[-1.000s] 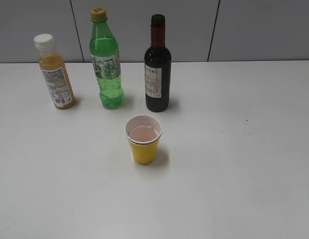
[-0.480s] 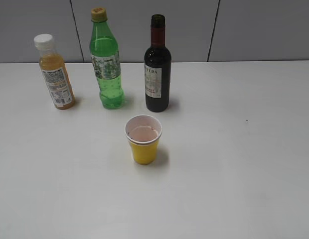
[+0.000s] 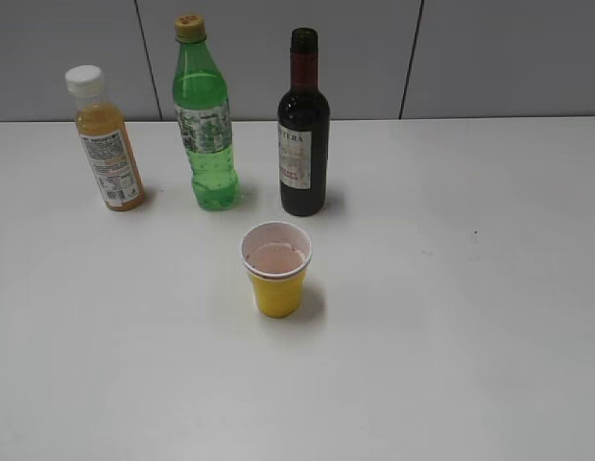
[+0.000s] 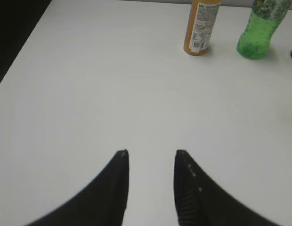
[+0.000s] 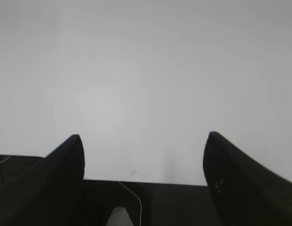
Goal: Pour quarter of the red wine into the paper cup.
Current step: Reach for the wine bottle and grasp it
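Nothing is picked up yet. The red wine (image 3: pixel 303 134) stands near the table's (image 3: pixel 489 317) back edge, the paper cup (image 3: pixel 276 269) just in front. Both tools — left tool (image 4: pixel 150 155) part open, right tool (image 5: pixel 143 141) spread wide — hold nothing. Next, one must reach the bottle.

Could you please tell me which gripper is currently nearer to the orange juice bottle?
Left. The left gripper faces the orange juice bottle, which stands ahead of it across bare table. The right gripper sees only empty table, with no bottle in its view.
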`<state>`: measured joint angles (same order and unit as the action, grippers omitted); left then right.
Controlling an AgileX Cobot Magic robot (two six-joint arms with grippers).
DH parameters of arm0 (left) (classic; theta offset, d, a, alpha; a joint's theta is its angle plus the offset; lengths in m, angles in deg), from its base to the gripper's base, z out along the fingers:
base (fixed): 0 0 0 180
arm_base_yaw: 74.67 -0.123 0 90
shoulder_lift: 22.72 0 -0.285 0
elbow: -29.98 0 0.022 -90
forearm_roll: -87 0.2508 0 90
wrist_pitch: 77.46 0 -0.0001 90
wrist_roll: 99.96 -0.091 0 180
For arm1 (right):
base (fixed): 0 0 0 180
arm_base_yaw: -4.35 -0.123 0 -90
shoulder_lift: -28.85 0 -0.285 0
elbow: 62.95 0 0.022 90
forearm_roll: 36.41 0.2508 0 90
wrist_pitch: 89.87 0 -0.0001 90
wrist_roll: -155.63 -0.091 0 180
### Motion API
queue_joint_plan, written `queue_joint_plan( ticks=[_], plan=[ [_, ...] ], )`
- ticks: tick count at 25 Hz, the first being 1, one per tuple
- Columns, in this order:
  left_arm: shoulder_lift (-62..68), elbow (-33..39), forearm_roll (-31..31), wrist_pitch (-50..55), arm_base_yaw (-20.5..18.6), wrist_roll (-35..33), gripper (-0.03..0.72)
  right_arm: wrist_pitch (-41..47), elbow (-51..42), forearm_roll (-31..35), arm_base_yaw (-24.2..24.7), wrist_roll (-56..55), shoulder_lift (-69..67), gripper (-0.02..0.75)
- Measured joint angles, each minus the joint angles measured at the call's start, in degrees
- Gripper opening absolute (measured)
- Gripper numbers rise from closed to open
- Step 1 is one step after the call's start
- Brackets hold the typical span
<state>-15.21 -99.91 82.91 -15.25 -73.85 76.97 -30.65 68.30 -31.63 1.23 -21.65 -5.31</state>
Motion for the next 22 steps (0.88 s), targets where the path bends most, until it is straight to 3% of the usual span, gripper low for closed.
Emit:
queue_joint_plan(
  ticks=[14,22],
  plan=[
    [0.0,0.0,0.0,0.0,0.0,0.0,0.238,0.2,-0.1,0.0,0.0,0.0,23.4,0.594],
    [0.0,0.0,0.0,0.0,0.0,0.0,0.238,0.2,-0.3,0.0,0.0,-0.2,26.6,0.594]
  ],
)
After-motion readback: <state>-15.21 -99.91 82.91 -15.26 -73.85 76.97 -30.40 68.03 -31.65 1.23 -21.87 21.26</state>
